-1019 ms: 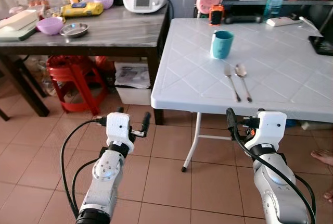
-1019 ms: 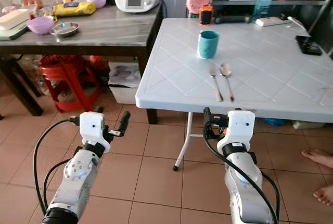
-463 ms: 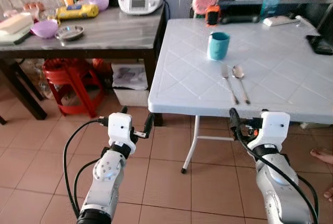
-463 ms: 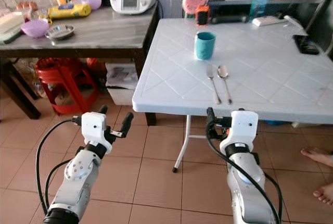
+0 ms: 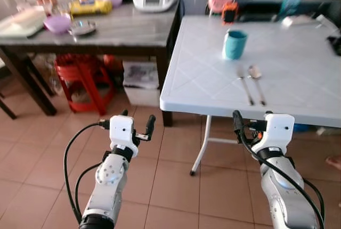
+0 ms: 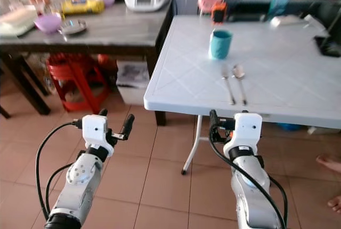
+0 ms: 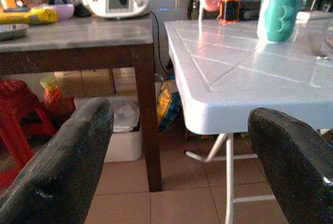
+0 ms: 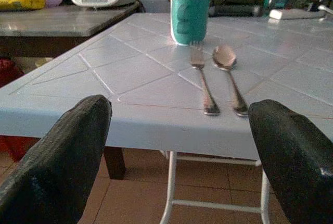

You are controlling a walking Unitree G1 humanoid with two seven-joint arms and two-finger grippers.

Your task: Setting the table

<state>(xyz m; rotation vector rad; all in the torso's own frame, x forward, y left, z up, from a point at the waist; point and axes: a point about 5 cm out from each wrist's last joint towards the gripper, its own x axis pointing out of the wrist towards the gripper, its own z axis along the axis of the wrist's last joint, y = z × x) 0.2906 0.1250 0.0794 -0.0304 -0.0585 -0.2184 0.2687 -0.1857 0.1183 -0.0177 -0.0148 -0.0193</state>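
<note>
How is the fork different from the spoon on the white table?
The fork ends in thin prongs, while the spoon ends in a rounded bowl. The fork lies on the side nearer the wooden table, the spoon on the far side. Both are silver, lie flat side by side, apart, and point toward the teal cup on the white table.

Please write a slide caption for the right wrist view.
Open right gripper faces the teal cup, fork and spoon.
</note>
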